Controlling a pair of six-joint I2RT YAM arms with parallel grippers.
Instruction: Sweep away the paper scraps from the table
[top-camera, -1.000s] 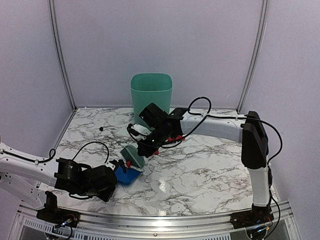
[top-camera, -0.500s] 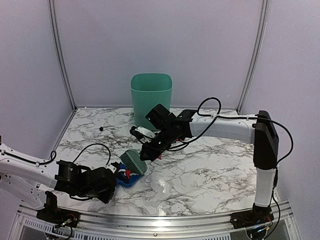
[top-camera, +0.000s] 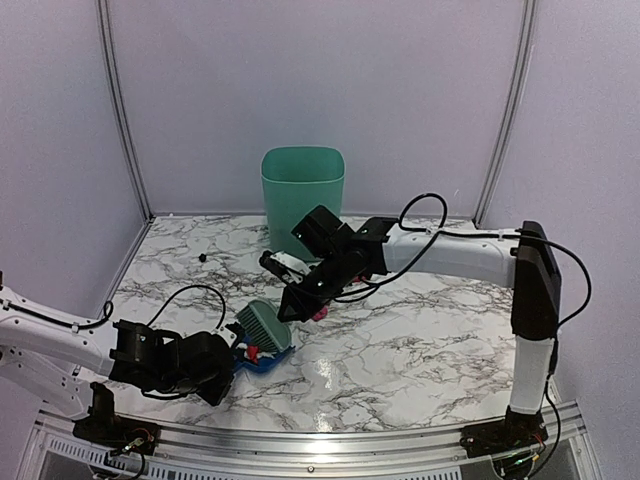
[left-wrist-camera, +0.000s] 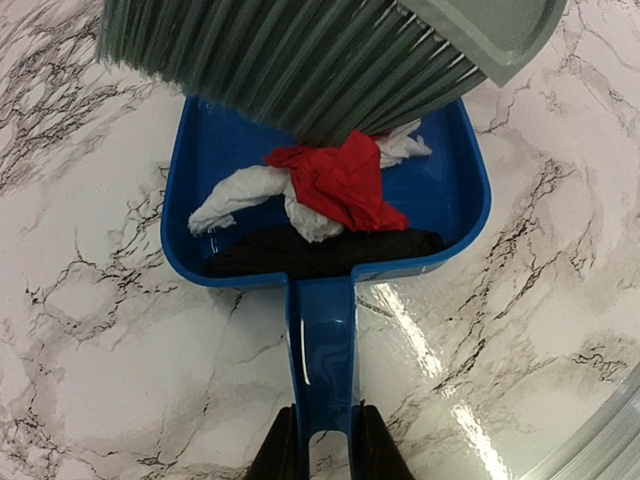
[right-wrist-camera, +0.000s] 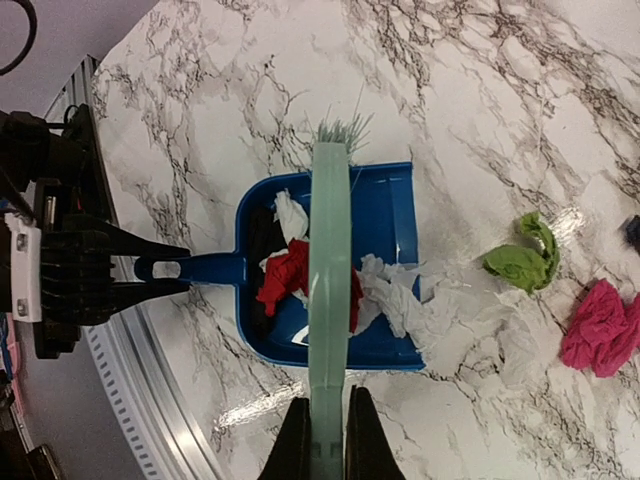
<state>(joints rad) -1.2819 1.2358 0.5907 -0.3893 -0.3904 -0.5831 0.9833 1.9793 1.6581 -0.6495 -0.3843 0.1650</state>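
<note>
Right wrist view showed me the main risk. The green brush (right-wrist-camera: 328, 260) stood over the blue dustpan (right-wrist-camera: 395, 215), and red, white and black paper scraps (right-wrist-camera: 285, 280) lay inside it. A white scrap (right-wrist-camera: 400, 300) straddled the pan's open lip, part in and part on the table (right-wrist-camera: 480, 100). I judged that drawing the brush backward, or lifting the pan too soon, would drag that piece out again. A green scrap (right-wrist-camera: 522, 258) and a pink scrap (right-wrist-camera: 600, 325) lay on the marble well apart from the pan, so tipping out now would leave them behind.

The bristles pressed onto the pile, and a quick flick could throw the light paper over the pan's low wall. The left gripper (left-wrist-camera: 322, 455) was clamped only on the very end of the pan's narrow handle. I thought a hard push from the brush could twist or slide the pan in that hold.

The left arm lay low along the near left of the table, its forearm almost level and its pincer closed on the handle. The right arm reached from its base across to the left with the wrist pitched down. The right gripper (right-wrist-camera: 325, 430) was closed tight on the brush handle, and the brush head was tilted into the pan's mouth.
</note>
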